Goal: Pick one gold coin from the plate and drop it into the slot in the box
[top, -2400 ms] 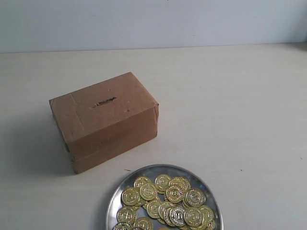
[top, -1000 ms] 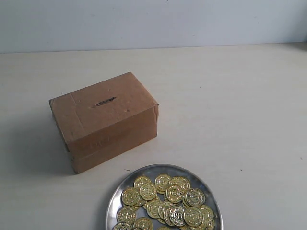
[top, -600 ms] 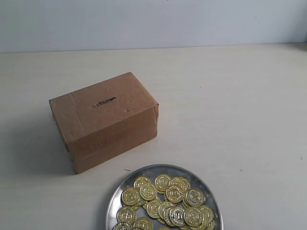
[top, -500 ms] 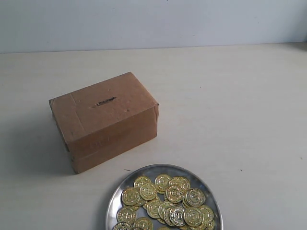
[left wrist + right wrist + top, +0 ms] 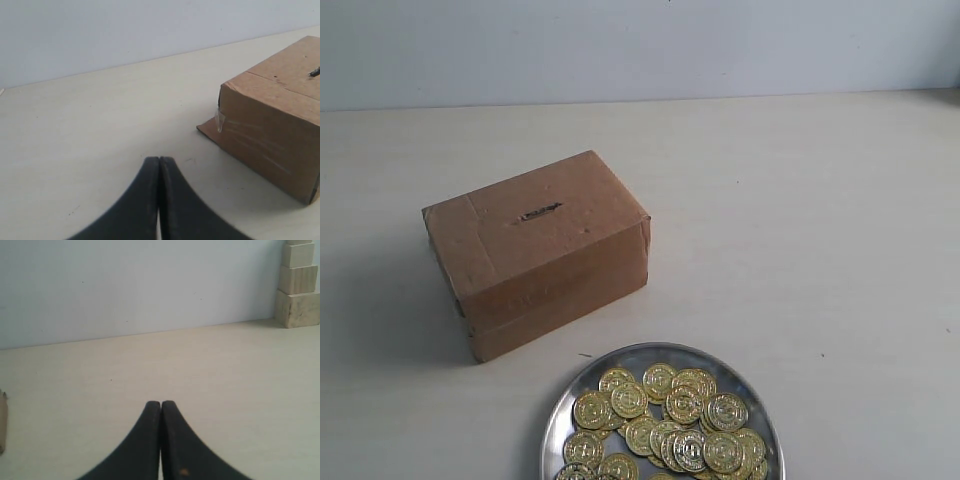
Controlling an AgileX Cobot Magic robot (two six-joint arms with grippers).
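The brown cardboard box (image 5: 540, 250) stands left of centre on the table, its dark slot (image 5: 539, 212) in the top face. The silver plate (image 5: 570, 400) sits at the front edge, heaped with several gold coins (image 5: 665, 420). Neither arm shows in the exterior view. My left gripper (image 5: 159, 160) is shut with nothing in it, low over the table, with the box (image 5: 280, 125) a short way off. My right gripper (image 5: 161, 403) is also shut and empty over bare tabletop, and a sliver of the box (image 5: 2, 425) shows at the frame edge.
A stack of pale wooden blocks (image 5: 299, 285) stands against the light wall at the table's far edge in the right wrist view. The cream tabletop (image 5: 800, 230) stretches right of the box and behind it.
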